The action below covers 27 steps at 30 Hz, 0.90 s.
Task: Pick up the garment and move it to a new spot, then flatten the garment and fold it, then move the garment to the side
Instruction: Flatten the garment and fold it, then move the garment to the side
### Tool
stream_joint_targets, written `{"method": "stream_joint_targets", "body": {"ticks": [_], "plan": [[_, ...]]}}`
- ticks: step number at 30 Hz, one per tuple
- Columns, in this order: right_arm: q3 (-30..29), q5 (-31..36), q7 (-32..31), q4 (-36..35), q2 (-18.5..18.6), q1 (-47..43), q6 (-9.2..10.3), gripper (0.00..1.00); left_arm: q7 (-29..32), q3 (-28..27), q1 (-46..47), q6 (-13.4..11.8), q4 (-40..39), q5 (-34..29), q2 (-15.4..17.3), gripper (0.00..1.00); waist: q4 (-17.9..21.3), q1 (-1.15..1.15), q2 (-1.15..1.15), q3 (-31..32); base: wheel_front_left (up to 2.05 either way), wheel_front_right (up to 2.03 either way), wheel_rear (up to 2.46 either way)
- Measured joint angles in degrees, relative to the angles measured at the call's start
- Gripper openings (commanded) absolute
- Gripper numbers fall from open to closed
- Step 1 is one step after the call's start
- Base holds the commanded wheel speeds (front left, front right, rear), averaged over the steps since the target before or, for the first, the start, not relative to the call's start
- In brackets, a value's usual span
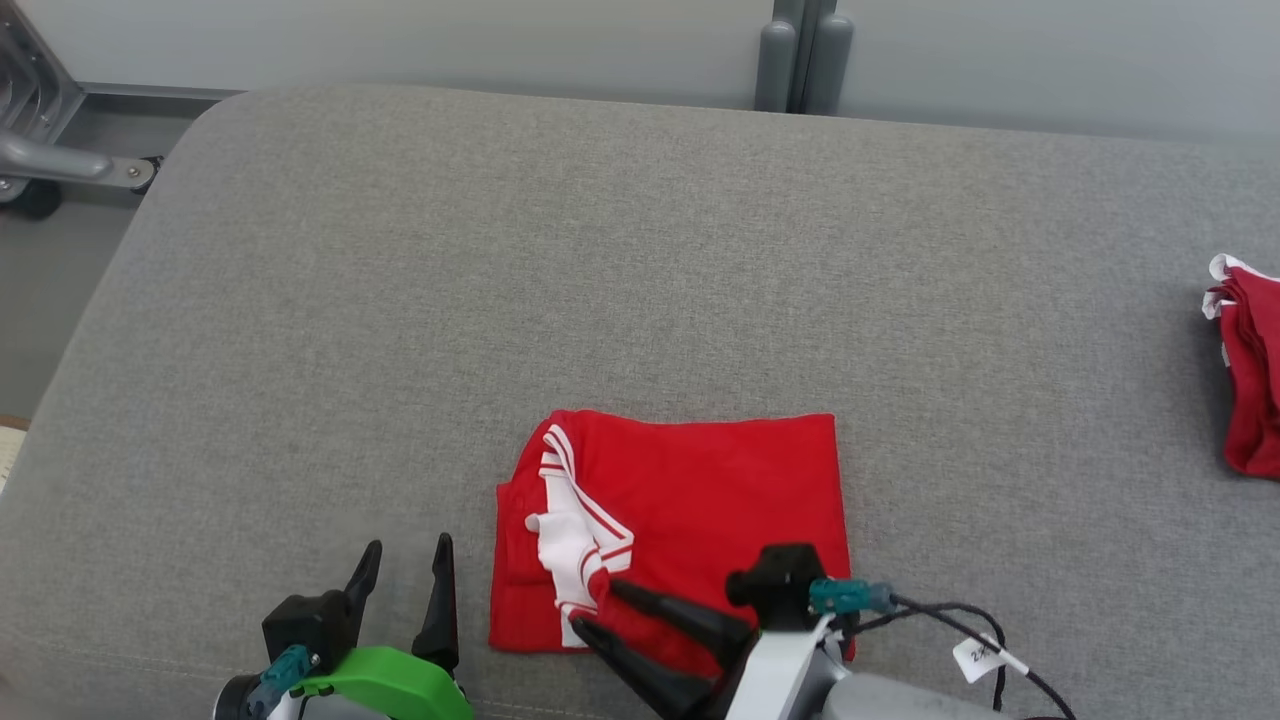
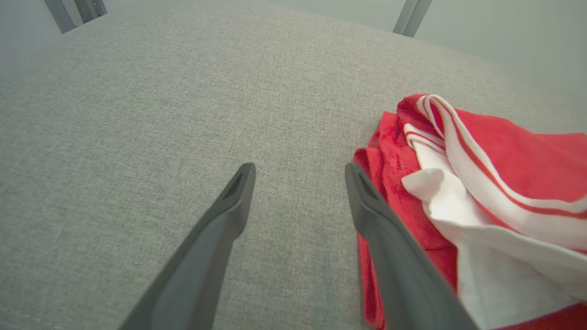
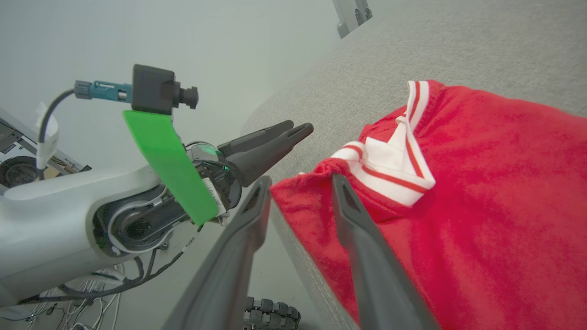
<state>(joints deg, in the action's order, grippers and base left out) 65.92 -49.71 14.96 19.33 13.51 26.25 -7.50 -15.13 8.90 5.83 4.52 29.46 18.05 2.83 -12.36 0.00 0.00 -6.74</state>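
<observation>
The big grey cushion [image 1: 600,250] is the largest thing here. On it lies the red garment [image 1: 720,480], low down at 6 o'clock in the head view. It is only partly folded, with its left side rumpled (that is my guess from its shape). A second red pile [image 1: 1250,400] sits far off at 3 o'clock, well apart from it.

The right gripper [image 1: 594,607] comes in from 5 o'clock and points toward 10 o'clock. Its jaws are partly apart, with the near edge of the garment between them. I cannot tell if they are pinching the cloth or just sitting around it. The left gripper [image 1: 408,548] hovers at 7 o'clock with its jaws wide apart over bare cushion, just beside the garment's left edge.

The white collar with red stripes [image 1: 565,520] pokes out at the garment's 9 o'clock side, right by the right gripper's tips.

I think the step in hand is tucking the white collar flat onto the garment. Next, the right jaws need to come away from the cloth, then go to the garment's right edge to go on folding.
</observation>
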Motion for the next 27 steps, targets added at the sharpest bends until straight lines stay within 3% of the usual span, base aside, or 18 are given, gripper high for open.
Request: {"method": "stream_joint_targets", "body": {"ticks": [3,6,7,9,22,27], "plan": [[-0.98,-3.75,0.02,-2.12,1.44,2.11,0.0,1.0,0.0,0.22,-0.02,-0.05,0.09,0.09,0.0,1.0,0.55,0.0,0.0,0.17,0.0,0.0,0.0],[-9.01,-1.99,0.08,-0.97,2.88,1.99,0.0,1.0,0.0,0.18,-0.01,-0.08,-0.05,0.23,0.0,1.0,1.14,0.0,0.0,0.22,0.0,0.0,0.0],[-14.66,1.14,0.09,1.47,3.39,0.42,0.01,1.0,0.0,0.22,-0.01,-0.08,-0.14,0.23,0.0,1.0,1.48,0.0,0.0,0.22,0.0,0.0,0.0],[-19.61,4.23,0.09,4.38,3.18,-1.69,0.02,1.0,0.0,0.22,-0.01,-0.08,-0.22,0.23,-0.01,1.0,1.7,0.0,0.0,0.21,0.0,0.0,0.0],[-33.29,15.35,0.09,18.02,-3.21,-5.54,0.02,1.0,0.0,0.65,0.05,0.01,-0.34,-0.19,0.0,1.0,0.65,0.0,0.0,-0.5,0.0,0.0,0.0],[-35.73,18.14,0.09,21.59,-5.91,-5.7,0.01,1.0,0.0,0.81,0.09,0.02,-0.57,-0.19,0.0,1.0,-0.24,0.0,0.0,-0.96,0.0,0.0,0.0]]}}
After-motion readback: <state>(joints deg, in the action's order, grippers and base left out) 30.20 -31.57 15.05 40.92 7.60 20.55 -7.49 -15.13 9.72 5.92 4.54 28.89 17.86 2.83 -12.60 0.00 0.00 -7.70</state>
